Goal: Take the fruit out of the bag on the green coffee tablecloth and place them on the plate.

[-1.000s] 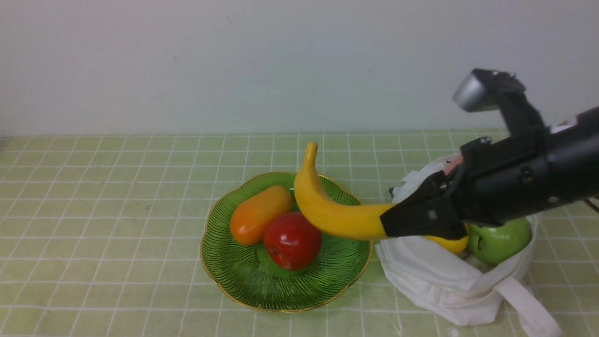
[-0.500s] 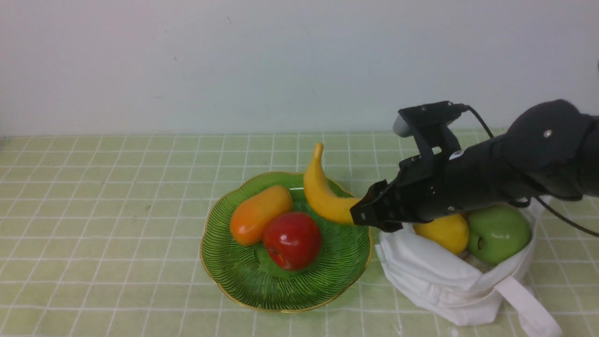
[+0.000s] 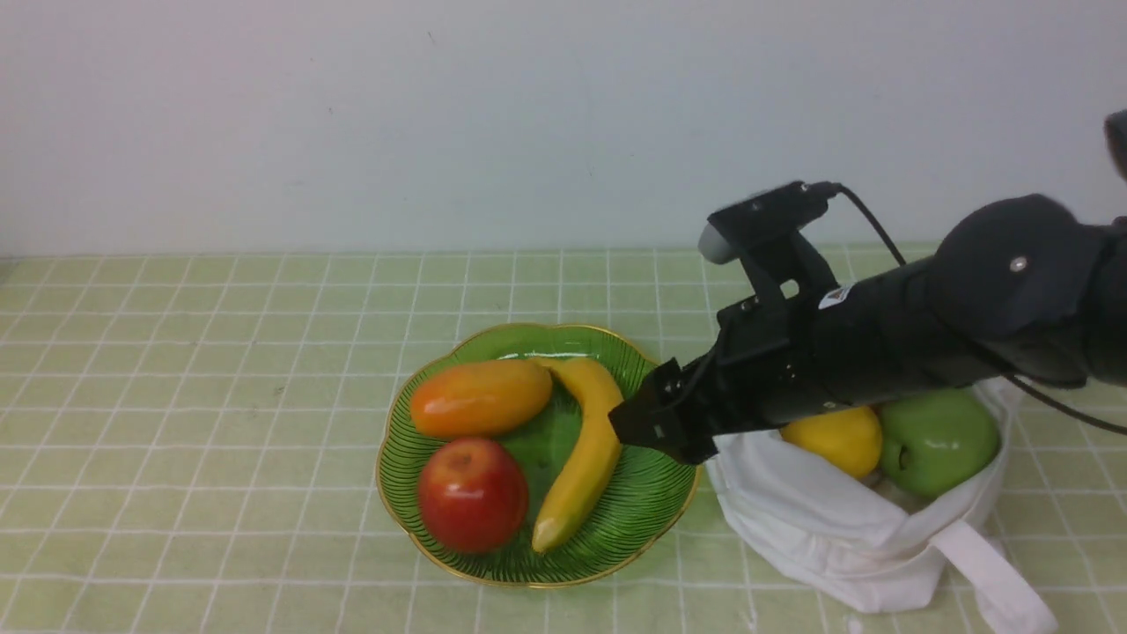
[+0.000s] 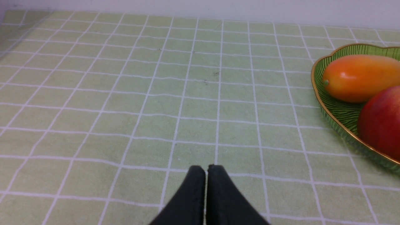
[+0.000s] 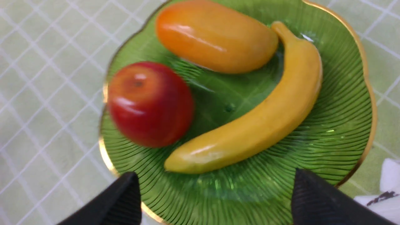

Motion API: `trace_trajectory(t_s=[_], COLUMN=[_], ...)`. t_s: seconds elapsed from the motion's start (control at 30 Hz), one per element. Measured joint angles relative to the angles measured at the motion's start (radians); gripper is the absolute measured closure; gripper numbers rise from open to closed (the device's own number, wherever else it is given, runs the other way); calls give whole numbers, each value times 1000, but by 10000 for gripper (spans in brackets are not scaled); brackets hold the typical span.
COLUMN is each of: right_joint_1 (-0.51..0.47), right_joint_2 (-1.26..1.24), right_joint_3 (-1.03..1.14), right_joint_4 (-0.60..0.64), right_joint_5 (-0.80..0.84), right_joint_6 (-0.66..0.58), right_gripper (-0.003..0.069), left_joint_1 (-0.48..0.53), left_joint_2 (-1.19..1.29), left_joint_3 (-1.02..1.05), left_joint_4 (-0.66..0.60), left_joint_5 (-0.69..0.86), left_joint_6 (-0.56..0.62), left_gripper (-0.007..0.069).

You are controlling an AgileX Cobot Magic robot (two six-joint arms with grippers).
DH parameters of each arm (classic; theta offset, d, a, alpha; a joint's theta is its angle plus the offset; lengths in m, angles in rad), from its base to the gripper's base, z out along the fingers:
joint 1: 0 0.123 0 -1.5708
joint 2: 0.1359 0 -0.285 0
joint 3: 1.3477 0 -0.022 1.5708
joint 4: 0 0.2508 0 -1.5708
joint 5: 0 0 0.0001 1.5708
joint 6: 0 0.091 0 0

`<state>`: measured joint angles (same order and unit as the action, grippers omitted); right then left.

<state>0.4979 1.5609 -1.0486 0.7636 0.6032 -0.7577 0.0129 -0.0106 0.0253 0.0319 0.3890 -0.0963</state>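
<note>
1. A soft white cloth bag (image 3: pixel 819 528) slumps open on the pale green checked tablecloth (image 3: pixel 220 352). It holds a glossy yellow lemon (image 3: pixel 832 438) and a green apple (image 3: pixel 938 440).
2. Just left of it, a ribbed green glass plate (image 3: pixel 634 519) with a gold rim carries a curved yellow banana (image 3: pixel 585 449), a red apple (image 3: pixel 473 495) and an orange fruit (image 3: pixel 482 398).
3. The right hand (image 3: pixel 656 431) hovers over the plate's right edge, jaws spread wide, gripping nothing.
4. The left hand (image 4: pixel 206 167) is closed, its fingers pressed together above the cloth.
</note>
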Motion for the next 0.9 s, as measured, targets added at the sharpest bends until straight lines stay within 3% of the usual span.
trace_trajectory(t_s=[0.13,0.17,0.3,0.33,0.4,0.53,0.7,0.9], right_joint_1=[0,0,0,0,0,0,0,0], right_joint_2=[-115,-167,-277,-342,-413,-535,-808,-1086], right_joint_3=[-37,-74,-176,-247,-301,-328,-228,-28], right_joint_4=[-100,-155,-284,-375,-469,-623,-830,-895], right_joint_5=[121,197,366,479,587,646,667,628], right_joint_6=[52,108,239,320,403,538,758,828], right_gripper=[195,263,403,487,575,655,671,671], left_joint_1=[0,0,0,0,0,0,0,0], left_joint_2=[0,0,0,0,0,0,0,0], left_joint_3=[0,0,0,0,0,0,0,0], left_joint_4=[0,0,0,0,0,0,0,0], left_joint_5=[0,0,0,0,0,0,0,0], left_joint_6=[0,0,0,0,0,0,0,0], left_gripper=[632,632,632,632,632,632,632,632])
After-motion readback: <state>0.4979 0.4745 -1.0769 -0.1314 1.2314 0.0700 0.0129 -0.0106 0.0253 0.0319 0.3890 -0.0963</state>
